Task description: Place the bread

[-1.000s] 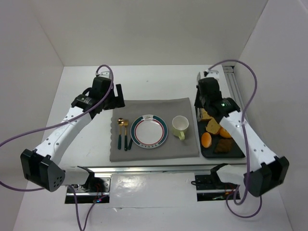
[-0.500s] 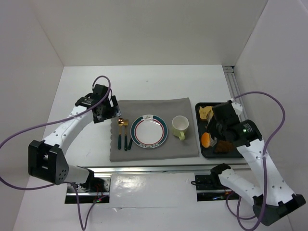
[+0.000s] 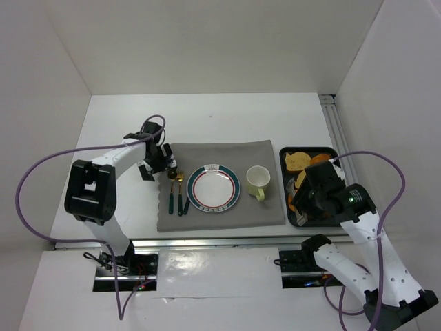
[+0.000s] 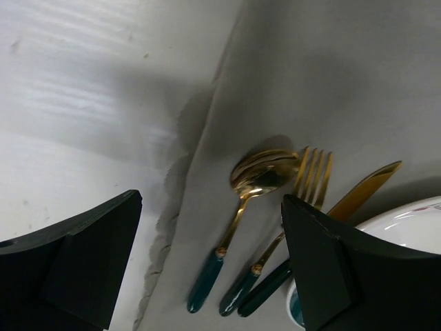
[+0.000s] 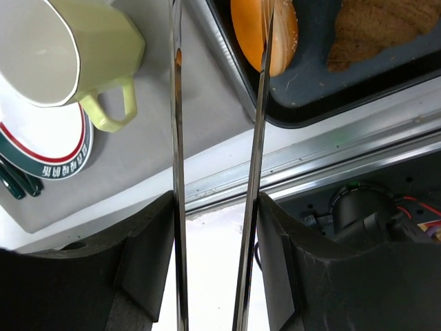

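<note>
The bread lies in a black tray [image 3: 334, 153] at the right: a tan slice [image 3: 298, 161], an orange bun [image 5: 282, 31] and a brown slice [image 5: 375, 27]. My right gripper [image 5: 215, 207] holds metal tongs [image 5: 258, 138]. In the top view it [image 3: 303, 198] hangs over the tray's near left corner. The tongs' two arms stand apart. One crosses the orange bun, the other runs over the placemat beside the tray; their tips are out of view. My left gripper [image 4: 210, 200] is open and empty over the placemat's left edge [image 3: 157, 165]. The plate [image 3: 213, 187] holds no food.
A grey placemat [image 3: 220, 217] holds a gold spoon [image 4: 255, 179], fork [image 4: 313, 172] and knife [image 4: 362, 189] with dark green handles, the plate and a pale green cup [image 3: 258, 181]. A metal rail [image 5: 331, 165] runs along the table's near edge. White walls close in three sides.
My right arm has pulled back from the tray's far end to its near left corner, still holding the tongs. My left gripper has moved nearer, to the cutlery at the placemat's left edge.
</note>
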Tool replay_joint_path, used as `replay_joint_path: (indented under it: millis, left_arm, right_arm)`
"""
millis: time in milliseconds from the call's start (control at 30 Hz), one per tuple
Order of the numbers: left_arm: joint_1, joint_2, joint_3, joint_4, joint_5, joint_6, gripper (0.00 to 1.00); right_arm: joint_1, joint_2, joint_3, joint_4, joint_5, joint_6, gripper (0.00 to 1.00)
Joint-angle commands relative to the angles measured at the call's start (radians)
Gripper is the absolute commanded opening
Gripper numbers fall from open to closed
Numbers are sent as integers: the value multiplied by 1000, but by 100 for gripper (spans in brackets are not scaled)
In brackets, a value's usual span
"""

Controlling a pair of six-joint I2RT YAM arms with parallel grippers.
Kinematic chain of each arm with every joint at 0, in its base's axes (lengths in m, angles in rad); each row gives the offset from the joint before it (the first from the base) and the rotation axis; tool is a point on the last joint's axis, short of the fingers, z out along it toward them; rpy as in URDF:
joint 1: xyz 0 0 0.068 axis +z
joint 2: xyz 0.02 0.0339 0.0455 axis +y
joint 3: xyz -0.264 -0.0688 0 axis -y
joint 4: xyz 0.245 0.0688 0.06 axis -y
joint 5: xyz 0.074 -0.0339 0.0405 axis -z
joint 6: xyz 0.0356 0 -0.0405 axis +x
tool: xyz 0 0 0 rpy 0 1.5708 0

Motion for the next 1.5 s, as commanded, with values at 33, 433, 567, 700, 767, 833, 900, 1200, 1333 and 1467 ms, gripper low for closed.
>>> replay_joint_path:
  millis: [33,433,567,700,767,833,900,1200,1333,1467]
  left_arm:
    - [8,44,73,45,70,-8,96]
    - [18,180,166,74,122,12,94]
    - [18,170,156,74,99,12,95]
    - [18,130,155,54,53,1,98]
    - [18,114,165,42,42,1,100]
    - [18,101,174,31,28,1,100]
    - [18,90,187,22,19,1,100]
    - [18,10,230,-3,28,21,100]
    - [18,10,252,-23,37,30,100]
    - [18,1,283,-32,37,39,100]
  right_arm:
    - [-6,-7,-11,-12,-9,21,56]
    - [-15,-16,54,-12,74,52,56]
    - [-24,-16,8,-12,74,73,56]
    - [-24,-16,-5,-12,86,91,56]
    - [-24,-16,-5,-12,74,91,56]
    - [-24,-16,-31,-12,43,101,56]
    - [-24,-16,-31,-12,43,124,56]
    - [-24,18,-58,-12,29,134,57]
    - [-24,30,-78,8,-20,134,55]
    - [-24,-4,-78,8,-32,153,39]
